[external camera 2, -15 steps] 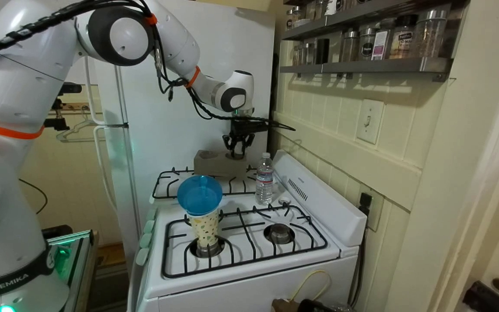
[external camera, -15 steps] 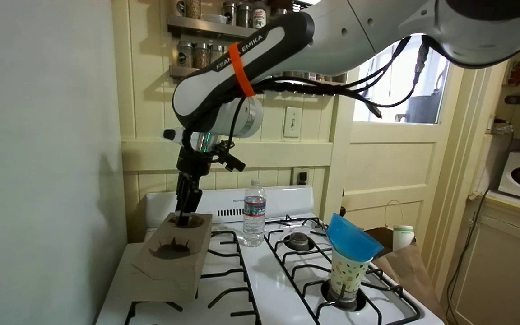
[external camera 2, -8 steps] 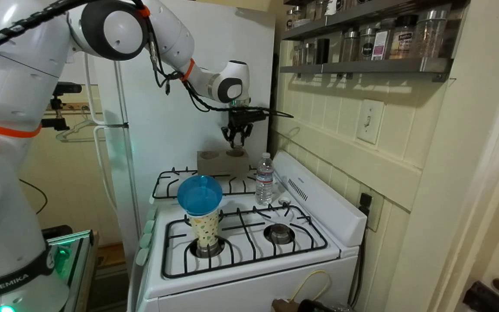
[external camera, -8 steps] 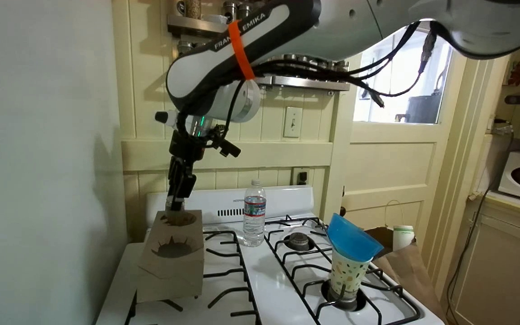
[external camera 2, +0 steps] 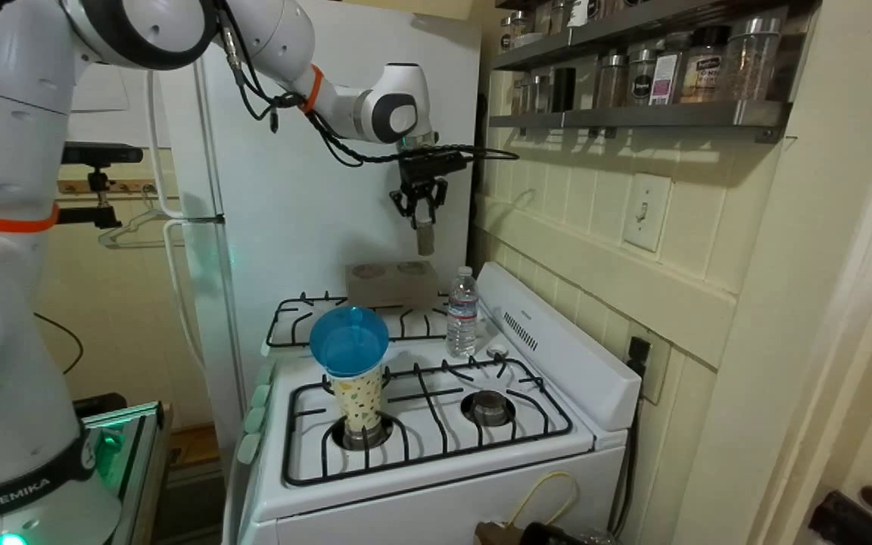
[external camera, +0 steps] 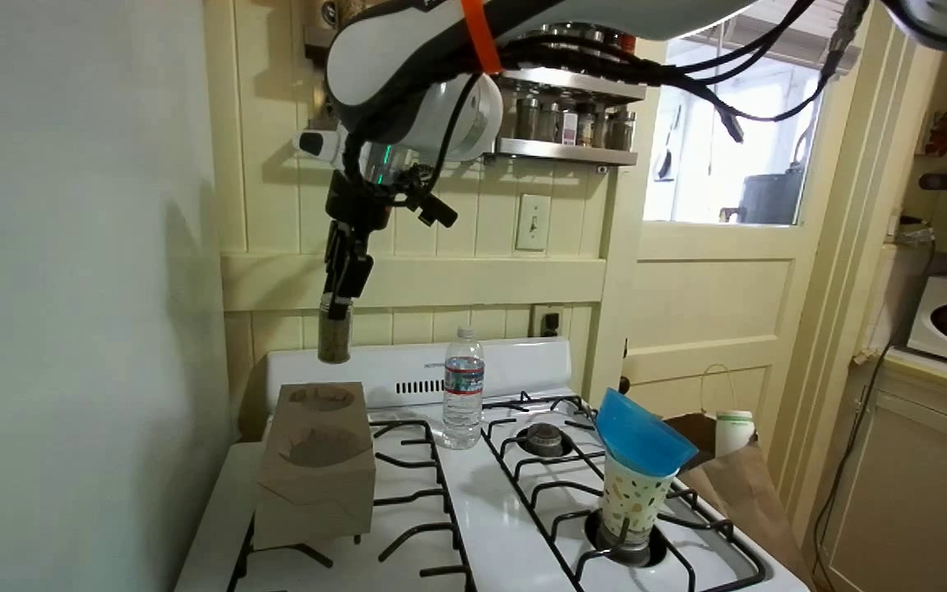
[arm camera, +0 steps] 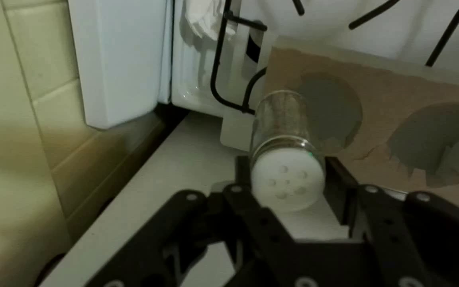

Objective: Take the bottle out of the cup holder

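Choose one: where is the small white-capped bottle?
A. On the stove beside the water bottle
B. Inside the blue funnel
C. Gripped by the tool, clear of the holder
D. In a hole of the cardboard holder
C: the wrist view shows the white-capped bottle gripped by the tool, and both exterior views show a gap between bottle and cardboard holder.

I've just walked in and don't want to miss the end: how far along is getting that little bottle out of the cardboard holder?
Done, it seems: the little bottle is out, with a visible gap between its base and the cardboard holder in both exterior views. In hand: the pincer grips it near its top in mid-air. Left: perhaps setting it down, since nothing supports it from below.
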Controlling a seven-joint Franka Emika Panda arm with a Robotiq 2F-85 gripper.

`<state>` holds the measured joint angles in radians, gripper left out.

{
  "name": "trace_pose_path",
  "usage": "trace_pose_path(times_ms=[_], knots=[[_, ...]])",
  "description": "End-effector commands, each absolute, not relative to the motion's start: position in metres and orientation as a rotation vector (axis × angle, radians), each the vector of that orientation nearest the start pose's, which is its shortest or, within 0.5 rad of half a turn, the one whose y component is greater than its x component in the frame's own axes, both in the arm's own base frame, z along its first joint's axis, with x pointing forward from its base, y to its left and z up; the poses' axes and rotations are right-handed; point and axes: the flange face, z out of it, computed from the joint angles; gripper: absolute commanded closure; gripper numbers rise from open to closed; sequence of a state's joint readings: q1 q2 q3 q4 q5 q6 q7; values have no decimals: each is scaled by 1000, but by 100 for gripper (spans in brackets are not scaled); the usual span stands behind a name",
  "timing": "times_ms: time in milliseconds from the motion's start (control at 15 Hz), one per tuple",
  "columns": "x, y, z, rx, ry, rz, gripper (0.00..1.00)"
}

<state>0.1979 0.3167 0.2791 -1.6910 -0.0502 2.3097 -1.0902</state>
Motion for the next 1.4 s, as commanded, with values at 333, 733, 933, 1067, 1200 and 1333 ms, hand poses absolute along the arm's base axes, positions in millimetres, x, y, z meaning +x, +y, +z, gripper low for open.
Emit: trace_pose_path(times_ms=[333, 733, 933, 1067, 1200, 1333], knots=[[541, 238, 469, -2732, -1869, -479, 77], [482, 216, 440, -3035, -1469, -496, 77], [459, 204, 427, -3189, -1242, -482, 77], [453, 200, 419, -3191, -1184, -550, 77], [464, 205, 420, -3170, -1221, -508, 52], [460, 202, 417, -3167, -1206, -550, 52]])
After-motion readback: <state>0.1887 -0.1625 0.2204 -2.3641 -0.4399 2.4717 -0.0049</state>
